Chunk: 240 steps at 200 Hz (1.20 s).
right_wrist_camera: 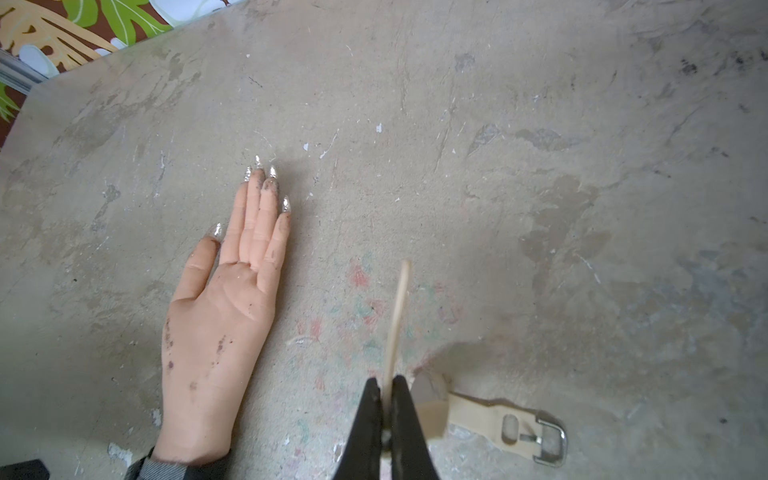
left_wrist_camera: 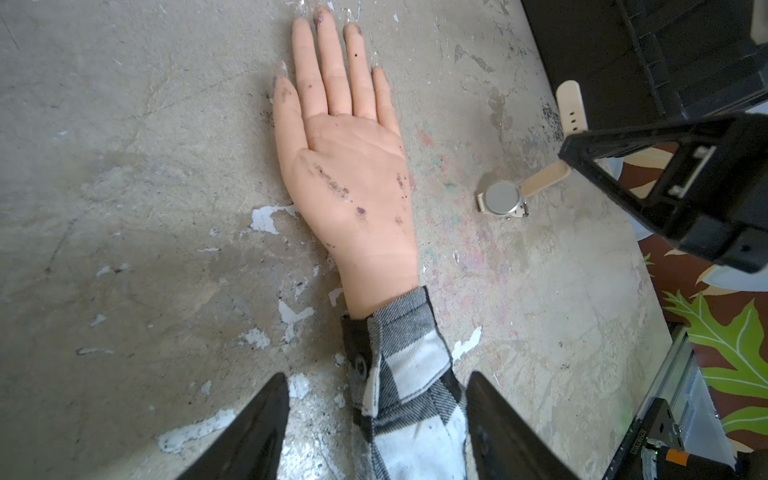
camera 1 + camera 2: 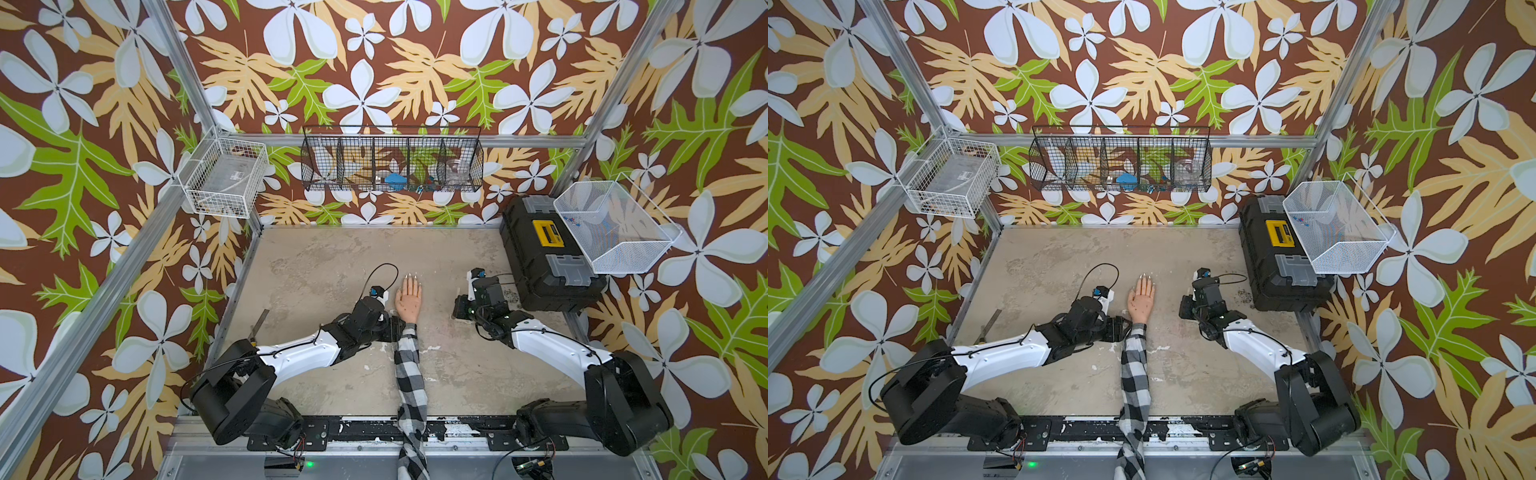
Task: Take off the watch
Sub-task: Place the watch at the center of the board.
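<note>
The watch [image 2: 503,198], with a pale round face and a cream strap, hangs from my right gripper off the wrist, to the right of the mannequin hand [image 3: 408,301]. My right gripper [image 1: 386,380] is shut on one strap end [image 1: 399,307], which stands up on edge between its jaws. The buckle end [image 1: 540,436] hangs in the air above the table. The hand lies palm up with a bare wrist [image 2: 382,266]. My left gripper [image 2: 378,375] is open, its fingers either side of the checked sleeve [image 2: 415,374] at the cuff. In both top views the right gripper [image 3: 459,311] hides the watch.
A black toolbox [image 3: 544,257] stands just behind the right arm, with a white mesh basket [image 3: 611,224] above it. A black wire basket [image 3: 390,160] and a white wire basket [image 3: 226,178] hang on the walls. A grey ruler [image 3: 259,322] lies by the left edge.
</note>
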### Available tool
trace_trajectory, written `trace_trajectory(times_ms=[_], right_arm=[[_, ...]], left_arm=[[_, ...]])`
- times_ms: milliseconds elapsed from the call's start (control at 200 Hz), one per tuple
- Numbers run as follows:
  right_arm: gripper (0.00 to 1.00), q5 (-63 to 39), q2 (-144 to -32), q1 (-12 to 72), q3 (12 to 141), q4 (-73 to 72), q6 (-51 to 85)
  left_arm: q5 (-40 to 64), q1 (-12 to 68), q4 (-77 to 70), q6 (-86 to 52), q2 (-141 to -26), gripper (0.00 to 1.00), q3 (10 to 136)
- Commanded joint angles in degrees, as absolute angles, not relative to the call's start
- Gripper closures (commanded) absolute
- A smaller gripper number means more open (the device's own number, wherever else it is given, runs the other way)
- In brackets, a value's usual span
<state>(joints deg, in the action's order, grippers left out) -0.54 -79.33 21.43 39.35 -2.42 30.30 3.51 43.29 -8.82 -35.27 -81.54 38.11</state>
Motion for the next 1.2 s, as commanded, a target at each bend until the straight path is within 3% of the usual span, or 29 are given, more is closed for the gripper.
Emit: trace_trajectory(times_ms=[0,776,1196], right_arm=[[1.00,-0.7,-82.3,21.4,40.9,-5.1,33.0],[0.97,-1.1,-102.6,20.7,59.2,-7.5,36.1],[0.95,-2.6,-105.8,16.3,61.4,-8.4,35.7]], left_arm=[[3.4,43.3,-8.9,-35.6,-81.1,0.31,38.2],[3.2,43.3,-8.9,-36.4,-79.9,0.31,37.1],[3.2,43.3,-8.7,-36.4,-79.6,0.31,37.1]])
